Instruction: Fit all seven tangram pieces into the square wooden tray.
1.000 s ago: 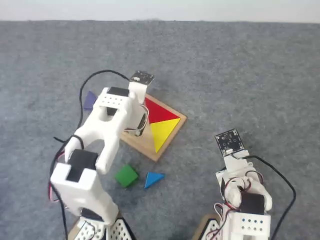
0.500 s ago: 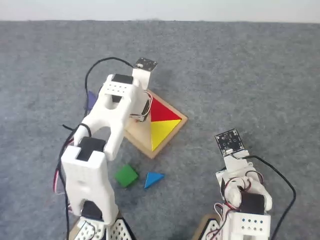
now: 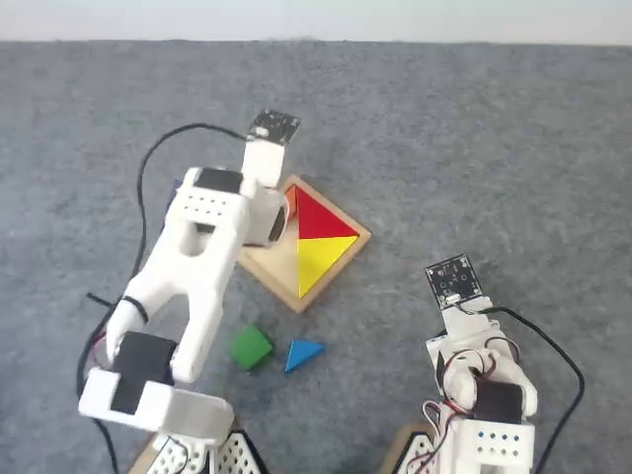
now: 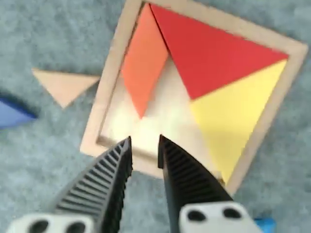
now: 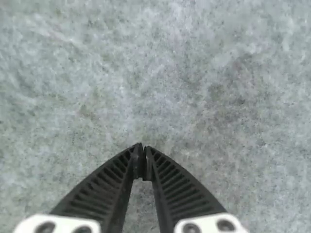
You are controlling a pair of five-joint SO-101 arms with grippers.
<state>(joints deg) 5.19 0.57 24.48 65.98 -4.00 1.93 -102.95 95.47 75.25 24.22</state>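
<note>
The square wooden tray (image 3: 265,265) lies mid-table, holding a red triangle (image 3: 321,219) and a yellow triangle (image 3: 321,259). In the left wrist view an orange piece (image 4: 145,63) lies in the tray (image 4: 108,82) beside the red triangle (image 4: 214,53) and the yellow triangle (image 4: 233,114). My left gripper (image 4: 145,142) hovers over the tray's bare corner, open by a narrow gap and holding nothing. A tan triangle (image 4: 63,85) and a blue piece (image 4: 12,115) lie outside the tray. My right gripper (image 5: 142,148) is shut over bare carpet.
A green square (image 3: 250,348) and a small blue triangle (image 3: 303,354) lie on the grey carpet in front of the tray. The left arm (image 3: 202,247) covers the tray's left part. The right arm (image 3: 474,385) sits folded at the front right.
The left arm has swung leftward, its wrist moving a little farther back over the tray. The right arm has stayed still.
</note>
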